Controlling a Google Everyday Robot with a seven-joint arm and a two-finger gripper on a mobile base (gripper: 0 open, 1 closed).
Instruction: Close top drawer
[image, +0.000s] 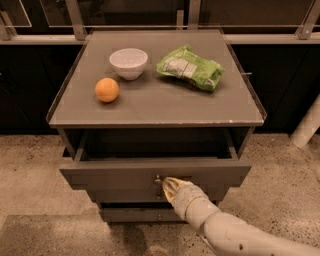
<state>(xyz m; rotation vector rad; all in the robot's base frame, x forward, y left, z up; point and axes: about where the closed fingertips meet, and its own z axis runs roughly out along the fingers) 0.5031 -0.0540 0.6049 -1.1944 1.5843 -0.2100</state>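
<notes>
No text, brand or number can be read anywhere. The green snack bag (192, 67) on the worktop (150, 107) bears a pale label patch, but its print is illegible. The hand (169, 185) is at the front of the top drawer (110, 177), just beside its knob (157, 180).

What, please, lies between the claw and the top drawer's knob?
Nothing: in the camera view the claw sits right against the front of the top drawer, beside its knob, with no gap visible.

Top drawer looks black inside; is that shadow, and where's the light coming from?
Camera view: yes, the tabletop overhangs the open top drawer and shades its inside; light seems to come from above; the pincer by the knob is lit.
</notes>
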